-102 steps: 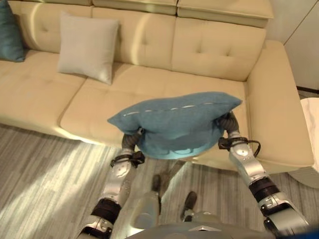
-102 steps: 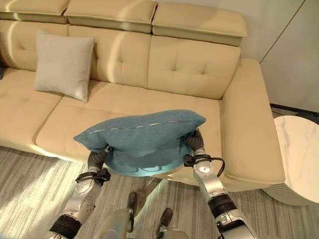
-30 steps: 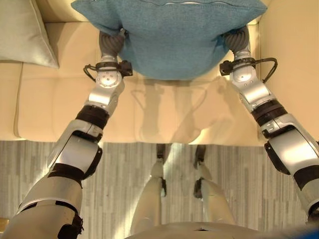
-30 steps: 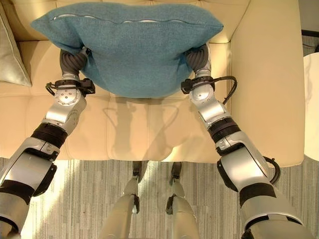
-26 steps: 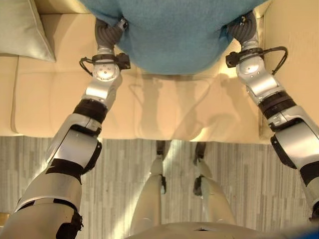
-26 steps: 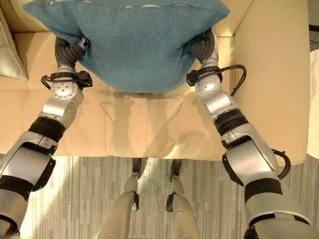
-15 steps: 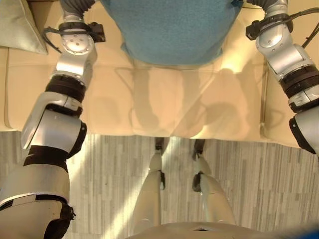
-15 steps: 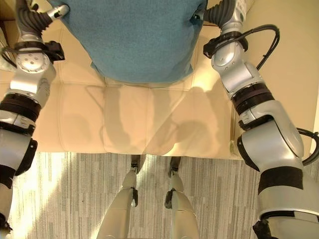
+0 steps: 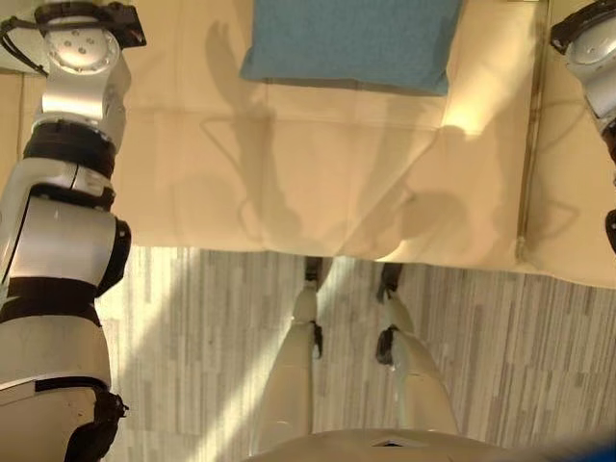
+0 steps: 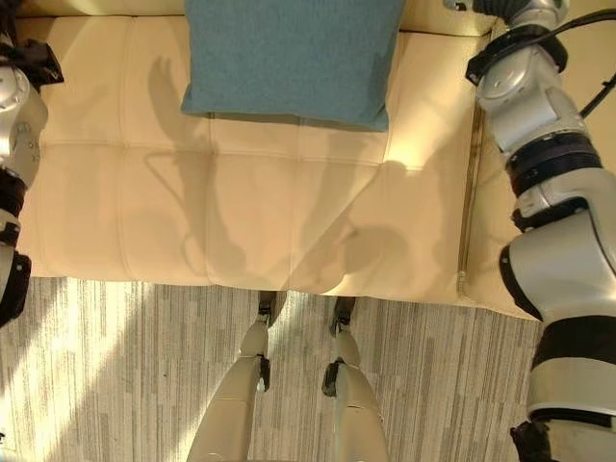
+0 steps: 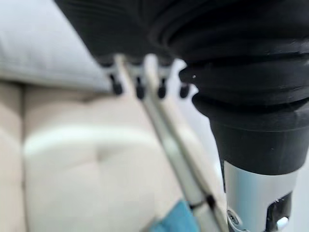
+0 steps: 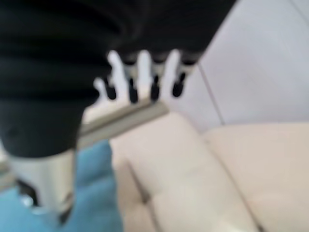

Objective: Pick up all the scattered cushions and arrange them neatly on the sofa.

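The blue cushion [image 10: 289, 58] sits on the sofa [image 10: 241, 212] seat toward its backrest, and both the left hand [image 11: 140, 72] and right hand [image 12: 145, 72] have straight fingers holding nothing, so I'd just nudge it upright against that backrest

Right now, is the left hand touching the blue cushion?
Apart. The left wrist view shows the left hand with straight fingers over the sofa, and the blue cushion lies away from them, with sofa between.
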Robot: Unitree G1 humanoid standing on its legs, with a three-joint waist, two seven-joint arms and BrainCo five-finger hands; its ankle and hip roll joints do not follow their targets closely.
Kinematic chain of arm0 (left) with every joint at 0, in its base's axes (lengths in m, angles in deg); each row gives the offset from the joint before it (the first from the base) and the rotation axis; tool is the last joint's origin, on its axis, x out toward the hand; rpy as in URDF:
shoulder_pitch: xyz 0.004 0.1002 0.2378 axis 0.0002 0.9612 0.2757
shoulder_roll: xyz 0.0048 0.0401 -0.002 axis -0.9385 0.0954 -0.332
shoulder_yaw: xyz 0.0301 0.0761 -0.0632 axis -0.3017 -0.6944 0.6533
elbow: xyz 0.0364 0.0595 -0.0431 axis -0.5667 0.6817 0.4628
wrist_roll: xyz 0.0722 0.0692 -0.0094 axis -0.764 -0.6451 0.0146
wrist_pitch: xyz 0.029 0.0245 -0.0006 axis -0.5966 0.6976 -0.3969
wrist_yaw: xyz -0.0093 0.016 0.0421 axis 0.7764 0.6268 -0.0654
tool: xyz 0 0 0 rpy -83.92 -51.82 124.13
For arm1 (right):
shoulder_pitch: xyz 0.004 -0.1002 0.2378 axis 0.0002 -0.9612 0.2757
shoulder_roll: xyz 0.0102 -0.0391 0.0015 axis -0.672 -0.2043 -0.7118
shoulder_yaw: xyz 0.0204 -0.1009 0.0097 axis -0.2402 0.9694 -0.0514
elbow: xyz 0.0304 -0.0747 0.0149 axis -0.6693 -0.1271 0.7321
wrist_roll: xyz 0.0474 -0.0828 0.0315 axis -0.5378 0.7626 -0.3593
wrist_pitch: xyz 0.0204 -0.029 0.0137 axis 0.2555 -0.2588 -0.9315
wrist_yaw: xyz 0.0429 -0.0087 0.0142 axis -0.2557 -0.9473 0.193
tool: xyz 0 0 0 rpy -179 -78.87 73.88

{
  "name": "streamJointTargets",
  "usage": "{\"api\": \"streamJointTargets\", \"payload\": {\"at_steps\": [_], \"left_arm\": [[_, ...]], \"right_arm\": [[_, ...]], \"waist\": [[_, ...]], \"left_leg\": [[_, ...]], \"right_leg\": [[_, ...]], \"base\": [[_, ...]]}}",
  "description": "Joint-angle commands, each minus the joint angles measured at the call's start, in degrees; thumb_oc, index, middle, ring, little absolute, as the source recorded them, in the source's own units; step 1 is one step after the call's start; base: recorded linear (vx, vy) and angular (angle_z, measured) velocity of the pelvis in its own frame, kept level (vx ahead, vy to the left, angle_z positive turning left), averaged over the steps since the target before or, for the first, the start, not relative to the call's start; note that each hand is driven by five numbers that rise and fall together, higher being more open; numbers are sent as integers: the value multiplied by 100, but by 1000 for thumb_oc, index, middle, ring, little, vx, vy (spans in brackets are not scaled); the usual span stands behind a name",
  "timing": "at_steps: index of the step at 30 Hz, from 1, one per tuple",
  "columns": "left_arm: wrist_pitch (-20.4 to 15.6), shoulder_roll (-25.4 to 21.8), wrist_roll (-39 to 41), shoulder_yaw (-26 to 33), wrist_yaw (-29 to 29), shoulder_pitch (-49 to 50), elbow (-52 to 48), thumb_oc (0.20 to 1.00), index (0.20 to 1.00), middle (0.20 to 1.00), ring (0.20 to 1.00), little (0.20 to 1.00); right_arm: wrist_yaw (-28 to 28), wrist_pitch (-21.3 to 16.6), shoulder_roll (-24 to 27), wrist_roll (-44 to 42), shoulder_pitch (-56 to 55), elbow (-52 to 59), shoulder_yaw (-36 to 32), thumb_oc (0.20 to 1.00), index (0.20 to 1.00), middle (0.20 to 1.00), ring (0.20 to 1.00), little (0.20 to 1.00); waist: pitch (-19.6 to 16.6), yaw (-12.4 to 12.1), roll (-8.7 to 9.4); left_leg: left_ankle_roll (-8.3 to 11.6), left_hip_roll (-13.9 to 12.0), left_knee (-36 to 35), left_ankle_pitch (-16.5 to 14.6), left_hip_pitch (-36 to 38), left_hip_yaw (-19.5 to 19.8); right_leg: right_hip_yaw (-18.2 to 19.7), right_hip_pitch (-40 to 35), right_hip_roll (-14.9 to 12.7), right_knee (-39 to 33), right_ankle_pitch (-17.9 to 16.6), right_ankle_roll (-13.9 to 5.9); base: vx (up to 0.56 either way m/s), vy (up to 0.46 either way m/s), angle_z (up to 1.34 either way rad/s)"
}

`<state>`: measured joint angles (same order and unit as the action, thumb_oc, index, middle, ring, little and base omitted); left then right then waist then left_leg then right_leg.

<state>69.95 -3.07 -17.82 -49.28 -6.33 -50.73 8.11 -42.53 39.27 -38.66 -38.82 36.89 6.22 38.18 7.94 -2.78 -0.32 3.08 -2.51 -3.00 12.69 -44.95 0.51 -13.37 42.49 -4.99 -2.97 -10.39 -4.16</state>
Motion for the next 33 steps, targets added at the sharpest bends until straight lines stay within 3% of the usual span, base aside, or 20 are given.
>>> {"api": "streamJointTargets", "payload": {"at_steps": [1, 3, 4, 6, 11, 15, 19, 24, 31, 33], "left_arm": [[-516, 113, -68, 756, 136, 2060, -953, 1000, 1000, 1000, 1000, 1000], [-502, 589, -178, 1795, 483, 4133, -1963, 1000, 1000, 1000, 1000, 1000], [-493, 589, -185, 1804, 480, 4171, -1992, 1000, 1000, 1000, 1000, 1000], [-367, 1124, -79, 2307, 719, 5230, -2240, 1000, 1000, 1000, 1000, 1000], [-53, 1712, -354, 2695, 1094, 6527, -2228, 1000, 1000, 1000, 1000, 1000], [362, 2191, -1128, 2723, 1558, 7472, -1058, 1000, 1000, 1000, 1000, 1000], [585, 2573, -1816, 2583, 1794, 7700, 215, 1000, 1000, 1000, 1000, 1000], [946, 3025, -2638, 2628, 1908, 7706, 2037, 1000, 1000, 1000, 1000, 1000], [1018, 3063, -2767, 2538, 1844, 7575, 2247, 1000, 1000, 1000, 1000, 1000], [997, 3070, -2769, 2473, 1814, 7471, 2212, 1000, 1000, 1000, 1000, 1000]], "right_arm": [[0, -277, -26, 23, -1600, 691, -904, 1000, 1000, 1000, 1000, 1000], [-380, -408, 126, 259, -3243, 1662, -1795, 1000, 1000, 1000, 1000, 1000], [-382, -398, 123, 267, -3281, 1691, -1811, 1000, 1000, 1000, 1000, 1000], [-714, -528, -63, 260, -4519, 2115, -2481, 1000, 1000, 1000, 1000, 1000], [-1241, -536, -503, 474, -6159, 2432, -3241, 1000, 1000, 1000, 1000, 1000], [-1670, -520, -961, 768, -7210, 1985, -3557, 1000, 1000, 1000, 1000, 1000], [-1874, -512, -1277, 1102, -7506, 1241, -3386, 1000, 1000, 1000, 1000, 1000], [-2144, -394, -2046, 1345, -7693, -299, -2976, 1000, 1000, 1000, 1000, 1000], [-2108, -317, -2314, 1068, -7802, -1064, -3101, 1000, 1000, 1000, 1000, 1000], [-2094, -284, -2315, 1014, -7729, -1157, -3063, 1000, 1000, 1000, 1000, 1000]], "waist": [[-773, -203, 282], [-714, -197, 289], [-713, -197, 290], [-661, -177, 269], [-679, -144, 209], [-703, -84, 109], [-763, -53, 84], [-839, -90, 121], [-543, -106, 149], [-424, -146, 238]], "left_leg": [[702, 125, -200, -323, 1163, 159], [664, 102, -200, -495, 1736, 69], [665, 101, -200, -500, 1758, 68], [636, 35, -200, -568, 2141, -22], [567, -52, -200, -669, 2669, -149], [462, -124, -200, -826, 3351, -314], [426, -150, -200, -872, 3671, -392], [417, -260, -200, -906, 4010, -379], [544, -303, 91, -749, 3774, -65], [508, -279, 533, -978, 3571, 50]], "right_leg": [[-179, -974, -146, -203, 270, -873], [-221, -1544, -165, -203, 373, -833], [-220, -1565, -164, -203, 377, -833], [-247, -2000, -209, -203, 477, -798], [-321, -2545, -282, -203, 605, -763], [-344, -3214, -267, -203, 789, -697], [-346, -3533, -247, -203, 861, -665], [-355, -3927, -142, -203, 1007, -547], [-613, -4088, -97, -203, 1114, -420], [-589, -3997, -164, -203, 1014, -394]], "base": [[0, 0, 0], [5, -16, 1], [0, 0, 0], [0, 0, 0], [18, 0, 1], [-4, 2, -9], [-24, -17, -4], [-18, -77, 0], [-74, -103, 35], [-200, -12, 52]]}}
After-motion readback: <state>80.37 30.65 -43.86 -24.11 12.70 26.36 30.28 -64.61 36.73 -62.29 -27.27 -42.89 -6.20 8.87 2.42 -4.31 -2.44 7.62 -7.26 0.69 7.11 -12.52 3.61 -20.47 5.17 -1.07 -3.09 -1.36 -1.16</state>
